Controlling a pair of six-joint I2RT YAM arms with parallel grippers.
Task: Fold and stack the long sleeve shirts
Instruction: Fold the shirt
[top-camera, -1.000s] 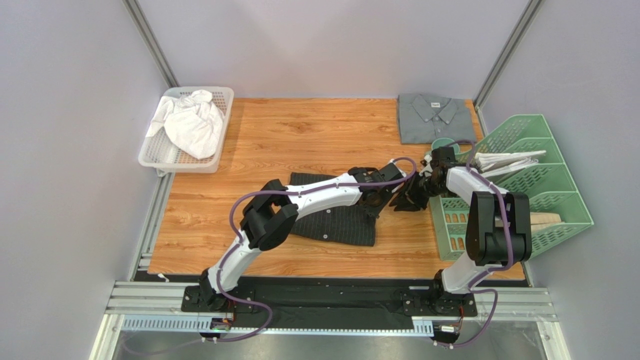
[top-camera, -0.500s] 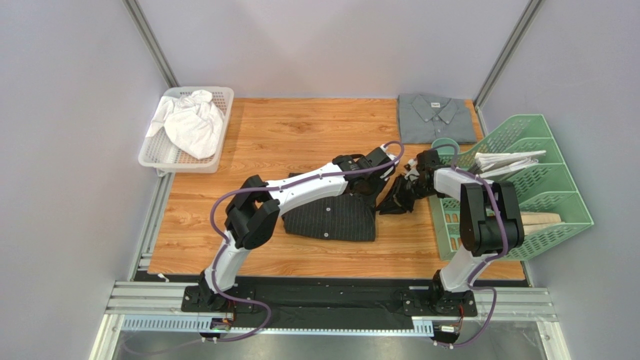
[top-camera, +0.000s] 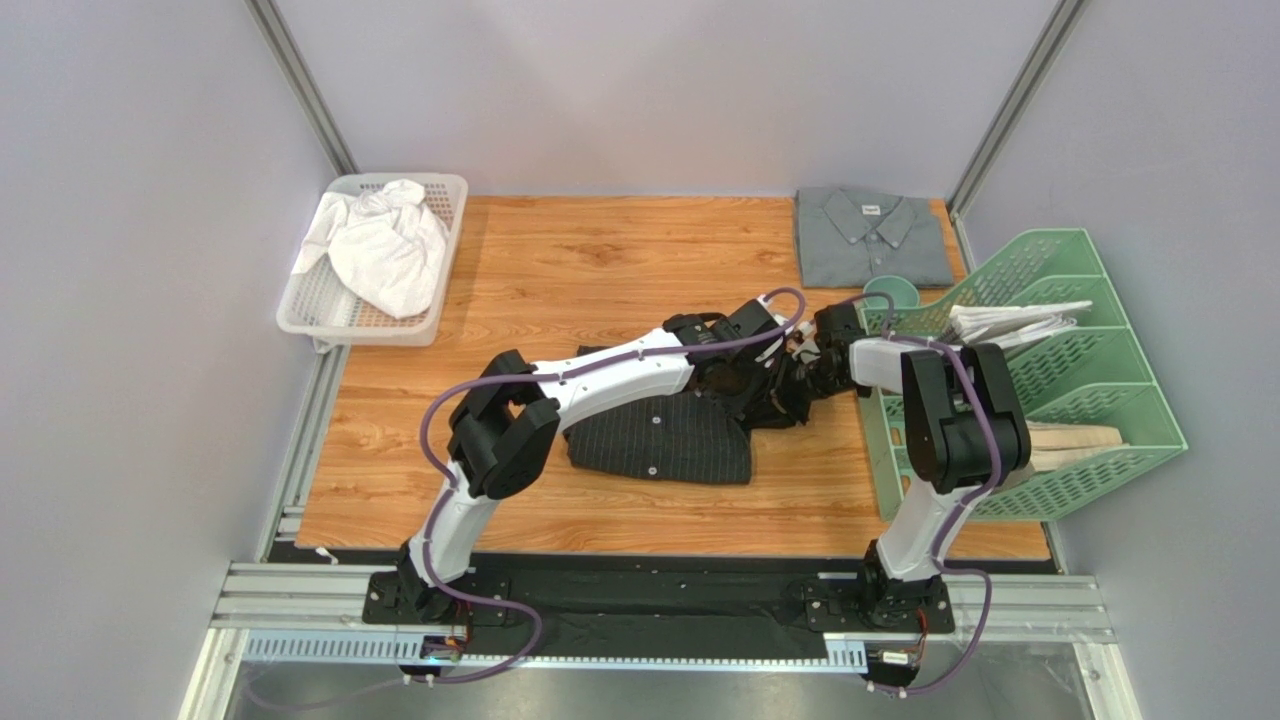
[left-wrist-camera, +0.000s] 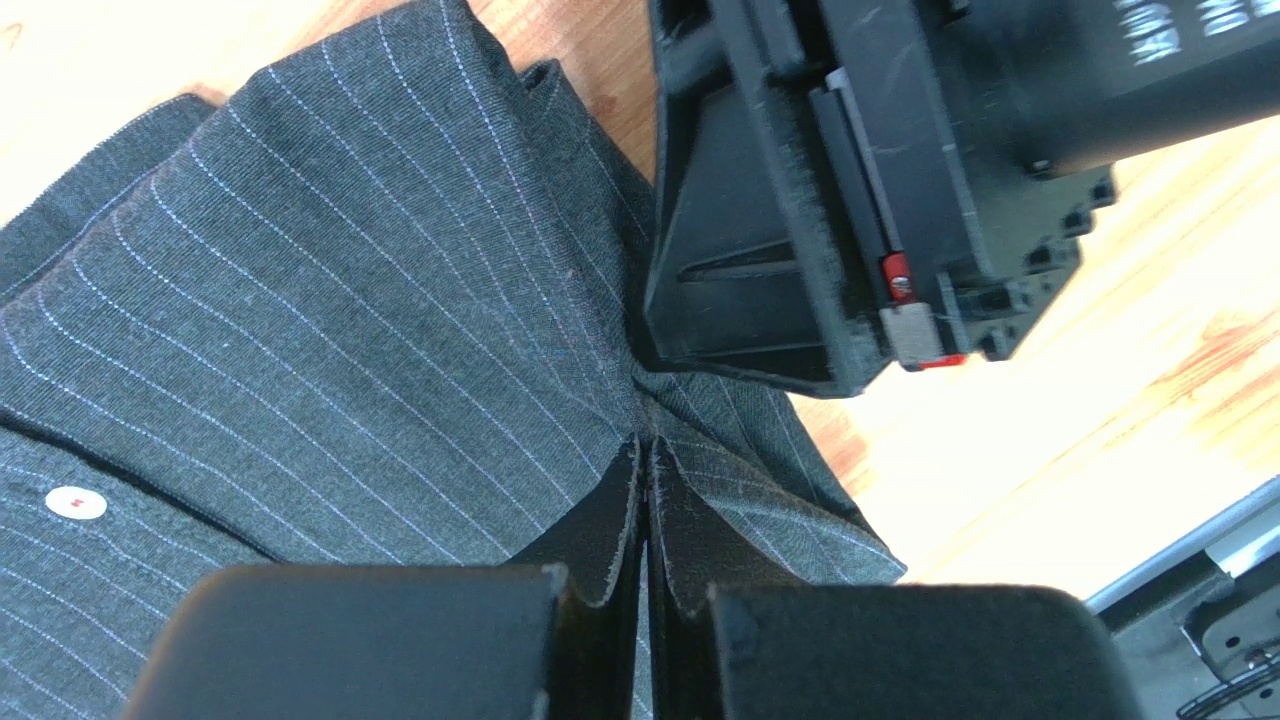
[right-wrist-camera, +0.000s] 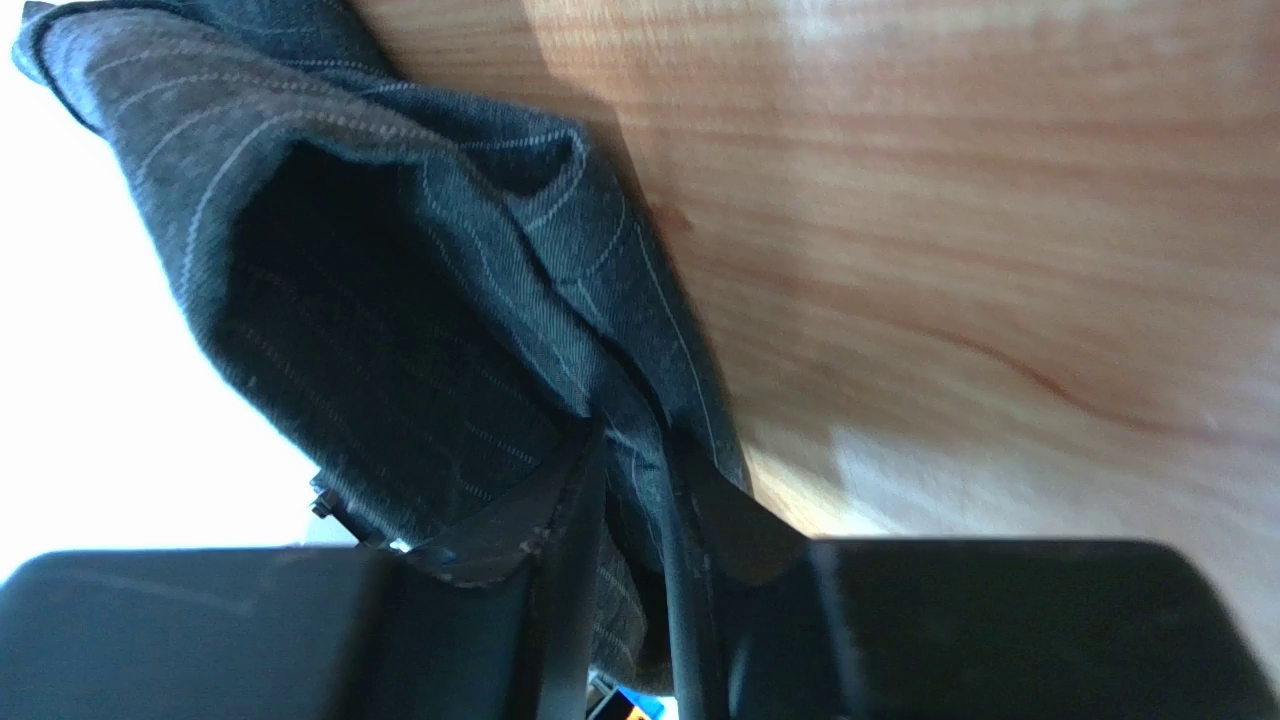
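Far left: white basket (top-camera: 308, 312) holding a crumpled white cloth (top-camera: 379, 248). Mid-table: black pinstriped shirt (top-camera: 661, 435) lies partly folded on the wooden table (top-camera: 601, 270), right edge bunched up. My left gripper (left-wrist-camera: 646, 468) is pinched closed on a fold of that edge. My right gripper (right-wrist-camera: 631, 450), just beside it, is still part open around the same cloth. Far right corner: grey shirt (top-camera: 875, 240) folded flat; collar label (top-camera: 867, 212) too small to read. Right edge: green rack (top-camera: 1120, 405), papers (top-camera: 1010, 321) in an upper slot. Plain grey walls (top-camera: 676, 90) all round.
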